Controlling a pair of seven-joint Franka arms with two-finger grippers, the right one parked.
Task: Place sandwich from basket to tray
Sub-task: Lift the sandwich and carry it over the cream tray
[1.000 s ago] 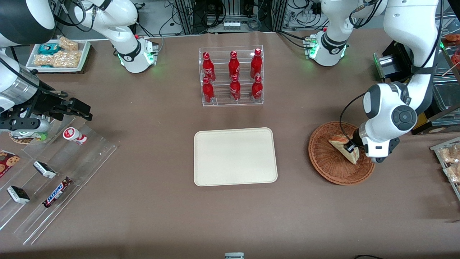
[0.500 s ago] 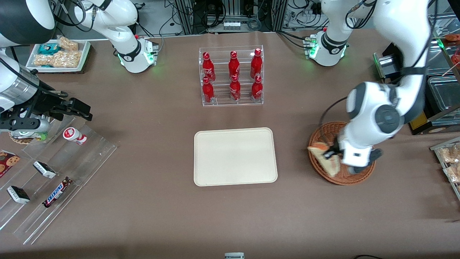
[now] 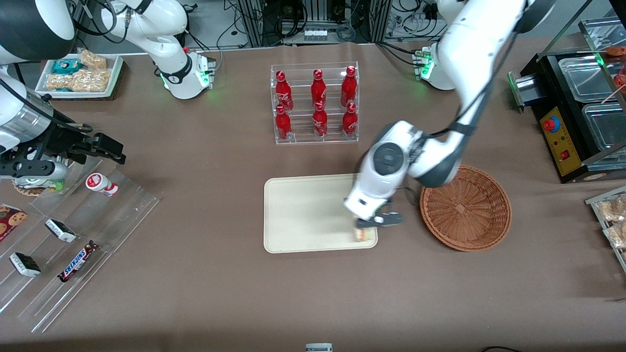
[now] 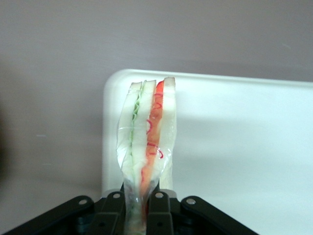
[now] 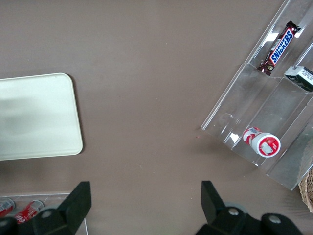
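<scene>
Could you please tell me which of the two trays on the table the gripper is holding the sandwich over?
The plain cream tray in front of the bottle rack: the gripper holds the sandwich over its corner nearest the basket. The small white tray holds bagged snacks.

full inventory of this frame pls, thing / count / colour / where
sandwich: 1, white bread, red and green filling, clamped in the tool over the tray's corner nearest the basket
tray: 1, cream, table centre
basket: 1, reddish-brown wicker, beside tray toward working arm's end
cola bottles: 6, red, in clear rack farther from front camera than tray
Snickers bar: 1, brown, on clear stepped stand, parked arm's end
snack tray: 1, white, parked arm's end
tool: 1, black, shut on sandwich above tray
</scene>
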